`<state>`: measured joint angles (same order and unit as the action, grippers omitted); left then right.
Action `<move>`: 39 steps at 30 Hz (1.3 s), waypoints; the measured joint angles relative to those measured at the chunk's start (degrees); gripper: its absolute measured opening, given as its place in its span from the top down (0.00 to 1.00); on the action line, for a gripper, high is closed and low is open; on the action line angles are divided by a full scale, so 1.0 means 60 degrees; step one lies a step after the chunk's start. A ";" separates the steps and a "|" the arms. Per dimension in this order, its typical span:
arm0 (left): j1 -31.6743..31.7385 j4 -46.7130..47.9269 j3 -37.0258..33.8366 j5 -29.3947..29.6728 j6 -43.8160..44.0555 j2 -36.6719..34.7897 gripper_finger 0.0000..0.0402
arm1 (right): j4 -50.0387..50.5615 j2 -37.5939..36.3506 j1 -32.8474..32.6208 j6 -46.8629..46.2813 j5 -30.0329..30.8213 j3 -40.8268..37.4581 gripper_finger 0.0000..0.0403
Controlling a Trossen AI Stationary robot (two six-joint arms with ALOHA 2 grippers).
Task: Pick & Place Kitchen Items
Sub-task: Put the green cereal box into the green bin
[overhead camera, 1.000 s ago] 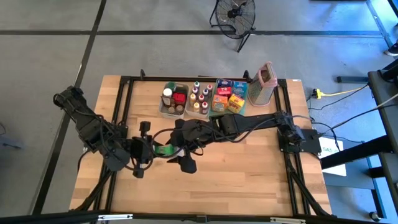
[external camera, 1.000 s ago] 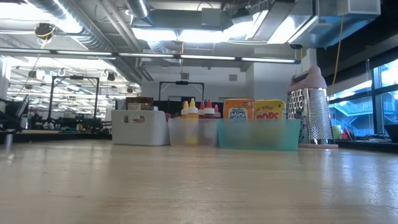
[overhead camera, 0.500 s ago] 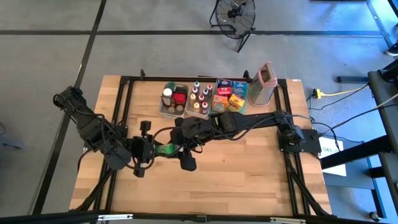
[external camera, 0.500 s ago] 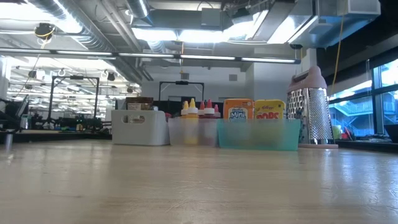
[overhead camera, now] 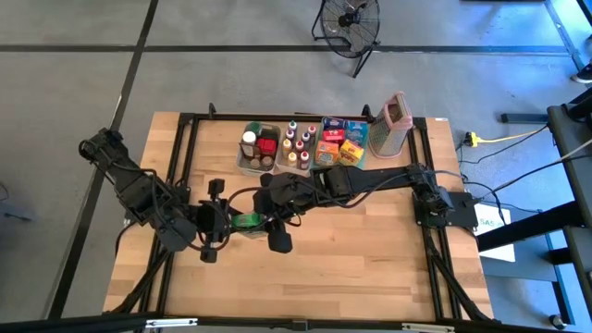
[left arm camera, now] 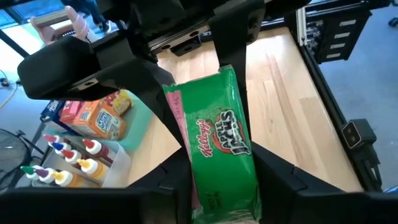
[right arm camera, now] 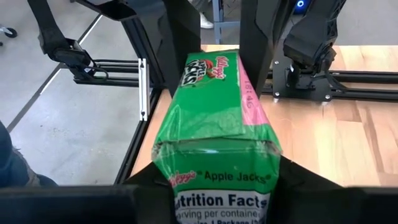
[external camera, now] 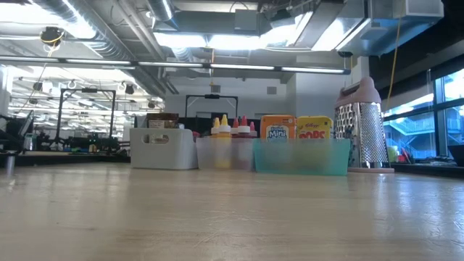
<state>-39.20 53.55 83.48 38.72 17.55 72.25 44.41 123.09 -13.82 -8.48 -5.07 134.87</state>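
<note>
The green Apple Jacks box [left arm camera: 217, 146] hangs above mid-table, well short of the teal tray [overhead camera: 339, 155] of boxes at the far edge. The left gripper [left arm camera: 214, 186] clamps one end and the right gripper [right arm camera: 217, 186] pinches the other, jaws narrowed on its sides, apparently a handover between arms.

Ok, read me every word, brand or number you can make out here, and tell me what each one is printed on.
"Kellogg's Apple Jacks": green box, held by the left gripper and the right gripper.
"Kellogg's Apple Jacks", "Nutrition Facts": same box in the right wrist view.
"Mini": orange box in the green tray.
Red letters on the yellow box: too blurred.
Bottle labels: too small.
</note>
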 joint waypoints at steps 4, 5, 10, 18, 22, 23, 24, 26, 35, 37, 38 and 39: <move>0.0004 -0.0103 0.0000 0.0015 0.0017 0.0000 0.65 | 0.0024 0.0000 0.0000 0.0137 -0.0024 0.0000 0.67; 0.0004 -0.0228 0.0000 0.0022 0.0029 -0.0008 0.63 | 0.0024 0.0000 0.0000 0.0142 -0.0040 0.0000 0.67; -0.0058 -0.1269 -0.0011 0.0096 -0.0421 -0.0227 0.55 | -0.0015 0.0000 -0.0018 0.0179 -0.0108 0.0010 0.67; -0.0568 -0.2407 0.0007 0.0244 -0.1393 -0.0805 0.50 | 0.0741 -0.0278 -0.0039 -0.0685 -0.0079 0.0011 0.67; -0.0877 -0.2426 0.0007 0.0625 -0.1393 -0.1057 0.50 | 0.1677 -0.0810 -0.0125 -0.0970 0.0205 0.0011 0.67; -0.0941 -0.2403 0.0007 0.0667 -0.1397 -0.1086 0.50 | 0.1983 -0.0957 -0.0162 -0.1065 0.0332 0.0011 0.67; -0.0986 -0.2392 0.0007 0.0703 -0.1397 -0.1107 0.50 | 0.2152 -0.1123 -0.0172 -0.1212 0.0382 0.0015 0.67; -0.1088 -0.2327 0.0007 0.0770 -0.1393 -0.1140 0.50 | 0.2629 -0.1417 -0.0215 -0.1429 0.0400 0.0015 0.68; -0.1149 -0.0977 0.0007 0.0859 -0.0797 -0.1122 0.50 | 0.5913 -0.3149 -0.0613 -0.2533 0.2327 0.0018 0.68; -0.1097 -0.0740 0.0007 0.0894 -0.0806 -0.1123 0.50 | 0.6469 -0.3635 -0.0749 -0.2884 0.2781 0.0018 0.68; -0.1028 -0.0657 0.0007 0.0907 -0.0855 -0.1126 0.50 | 0.6842 -0.3859 -0.0817 -0.3085 0.3012 0.0018 0.68; -0.0906 -0.0601 0.0007 0.0924 -0.0950 -0.1129 0.50 | 0.7152 -0.4095 -0.0859 -0.3287 0.3228 0.0018 0.68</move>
<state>-44.63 49.95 83.53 44.26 11.85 65.47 87.32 98.52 -18.98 -28.20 14.30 134.98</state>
